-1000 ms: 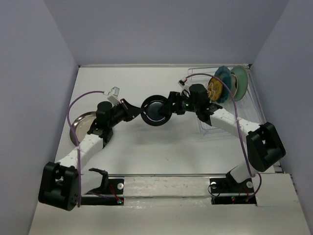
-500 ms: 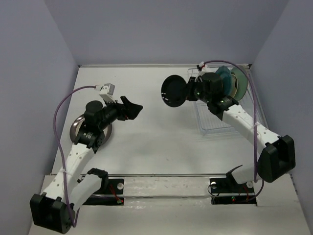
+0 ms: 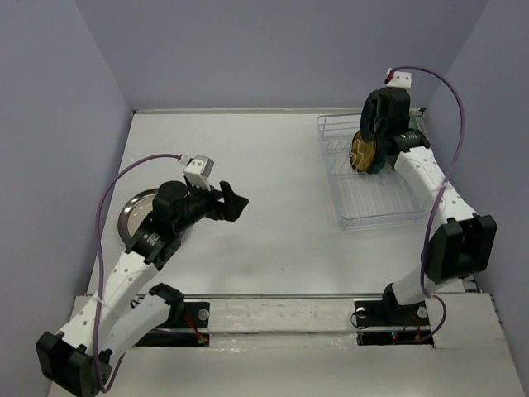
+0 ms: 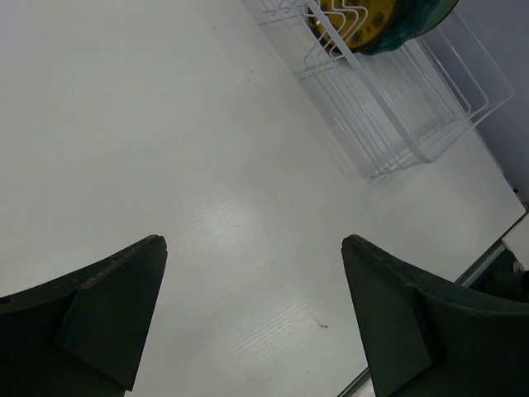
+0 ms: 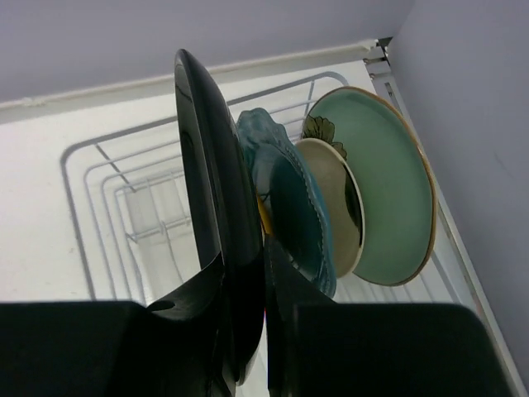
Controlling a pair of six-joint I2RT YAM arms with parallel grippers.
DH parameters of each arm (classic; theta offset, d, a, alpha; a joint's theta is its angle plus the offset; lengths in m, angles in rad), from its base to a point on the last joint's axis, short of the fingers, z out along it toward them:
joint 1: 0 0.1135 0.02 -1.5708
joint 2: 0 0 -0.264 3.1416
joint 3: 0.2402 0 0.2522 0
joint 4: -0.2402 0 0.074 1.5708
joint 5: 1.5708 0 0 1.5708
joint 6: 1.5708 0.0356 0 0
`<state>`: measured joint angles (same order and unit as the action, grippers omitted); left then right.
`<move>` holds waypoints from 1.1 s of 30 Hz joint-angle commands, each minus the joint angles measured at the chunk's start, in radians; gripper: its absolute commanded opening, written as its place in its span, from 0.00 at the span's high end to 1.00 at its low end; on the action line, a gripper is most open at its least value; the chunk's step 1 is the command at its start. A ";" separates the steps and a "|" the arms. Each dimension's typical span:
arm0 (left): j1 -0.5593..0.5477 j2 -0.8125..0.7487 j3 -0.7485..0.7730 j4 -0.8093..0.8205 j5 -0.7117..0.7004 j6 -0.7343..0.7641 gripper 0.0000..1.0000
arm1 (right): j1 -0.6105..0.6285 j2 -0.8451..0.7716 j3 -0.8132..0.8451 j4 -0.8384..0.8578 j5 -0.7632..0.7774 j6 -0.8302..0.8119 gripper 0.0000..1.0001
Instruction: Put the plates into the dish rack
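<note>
In the right wrist view my right gripper (image 5: 244,269) is shut on the small black plate (image 5: 211,190), which stands on edge over the dish rack (image 5: 99,190). Right behind it in the rack stand a scalloped teal plate (image 5: 293,207), a cream plate (image 5: 339,207) and a pale mint plate (image 5: 393,194). From above, the black plate (image 3: 374,116) hangs over the yellow patterned plate (image 3: 361,151) at the far end of the rack (image 3: 372,211). My left gripper (image 3: 235,203) is open over bare table, nothing between its fingers (image 4: 107,306). The silver plate (image 3: 132,213) lies flat at the left, partly under the left arm.
The rack (image 4: 397,116) sits against the right wall, with the back wall just beyond it. Its near half holds only wire prongs. The yellow plate (image 4: 355,16) shows at the top of the left wrist view. The arm bases and a rail line the near table edge.
The left gripper let go of the black plate and opened. The right gripper shut on that plate and carried it from mid-table to above the rack.
</note>
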<state>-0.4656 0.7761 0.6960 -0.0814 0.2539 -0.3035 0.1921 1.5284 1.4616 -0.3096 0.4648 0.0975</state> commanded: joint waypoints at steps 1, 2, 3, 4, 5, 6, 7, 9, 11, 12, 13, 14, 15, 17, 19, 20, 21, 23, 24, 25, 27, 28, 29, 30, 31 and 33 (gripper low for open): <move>-0.030 -0.032 0.014 -0.006 -0.042 0.038 0.02 | -0.019 0.081 0.069 0.001 0.038 -0.097 0.93; -0.036 -0.035 0.014 -0.008 -0.047 0.038 0.02 | -0.019 0.108 0.075 0.001 0.041 -0.120 0.93; -0.038 -0.040 0.016 -0.012 -0.051 0.040 0.02 | -0.019 0.119 0.075 0.001 0.041 -0.128 0.93; -0.041 -0.041 0.017 -0.014 -0.060 0.040 0.02 | -0.028 0.127 0.074 0.001 0.043 -0.140 0.93; -0.042 -0.041 0.017 -0.014 -0.064 0.040 0.02 | -0.028 0.142 0.068 0.003 0.046 -0.143 0.93; -0.045 -0.040 0.017 -0.015 -0.065 0.040 0.02 | -0.028 0.150 0.065 0.003 0.046 -0.148 0.93; -0.047 -0.040 0.019 -0.014 -0.065 0.040 0.02 | -0.028 0.156 0.062 0.004 0.046 -0.159 0.93; -0.047 -0.037 0.019 -0.014 -0.067 0.041 0.02 | -0.028 0.171 0.051 0.006 0.031 -0.163 0.93; -0.047 -0.037 0.020 -0.014 -0.068 0.041 0.02 | -0.028 0.182 0.045 0.009 -0.005 -0.163 0.93; -0.047 -0.035 0.020 -0.015 -0.070 0.041 0.02 | -0.028 0.194 0.040 0.009 -0.014 -0.162 0.93; -0.045 -0.034 0.020 -0.015 -0.070 0.041 0.02 | -0.028 0.202 0.037 0.010 -0.032 -0.163 0.93; -0.045 -0.034 0.020 -0.015 -0.071 0.041 0.02 | -0.028 0.210 0.036 0.010 -0.040 -0.163 0.93; -0.045 -0.031 0.020 -0.014 -0.073 0.041 0.02 | -0.028 0.217 0.033 0.012 -0.049 -0.163 0.93; -0.047 -0.031 0.020 -0.015 -0.074 0.041 0.03 | -0.028 0.237 0.022 0.010 -0.067 -0.157 0.93; -0.045 -0.026 0.020 -0.015 -0.074 0.041 0.03 | -0.028 0.243 0.013 0.010 -0.084 -0.150 0.93; -0.047 -0.026 0.020 -0.015 -0.074 0.041 0.03 | -0.028 0.240 0.009 0.010 -0.089 -0.147 0.93; -0.047 -0.024 0.020 -0.014 -0.074 0.041 0.03 | -0.028 0.240 0.008 0.012 -0.095 -0.147 0.93; -0.047 -0.023 0.022 -0.015 -0.076 0.041 0.03 | -0.028 0.245 0.009 0.010 -0.098 -0.153 0.91; -0.047 -0.023 0.022 -0.014 -0.077 0.041 0.03 | -0.028 0.245 0.011 0.010 -0.095 -0.154 0.87; -0.047 -0.023 0.022 -0.014 -0.079 0.041 0.03 | -0.028 0.245 0.013 0.010 -0.074 -0.156 0.79; -0.047 -0.023 0.022 -0.014 -0.081 0.040 0.03 | -0.028 0.237 0.029 0.006 -0.060 -0.148 0.33; -0.045 -0.021 0.022 -0.015 -0.082 0.040 0.03 | -0.028 0.231 0.042 -0.008 -0.058 -0.133 0.18; -0.045 -0.020 0.023 -0.014 -0.082 0.040 0.03 | -0.028 0.216 0.069 -0.019 -0.063 -0.125 0.15; -0.045 -0.018 0.022 -0.015 -0.082 0.040 0.03 | -0.028 0.207 0.086 -0.029 -0.071 -0.116 0.14; -0.044 -0.020 0.023 -0.014 -0.084 0.038 0.03 | -0.028 0.199 0.101 -0.039 -0.081 -0.107 0.14; -0.042 -0.020 0.023 -0.014 -0.084 0.038 0.03 | -0.028 0.178 0.126 -0.065 -0.144 -0.055 0.14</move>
<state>-0.5049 0.7563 0.6960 -0.1173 0.1757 -0.2840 0.1703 1.7908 1.4952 -0.3599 0.3767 -0.0246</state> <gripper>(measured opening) 0.977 0.857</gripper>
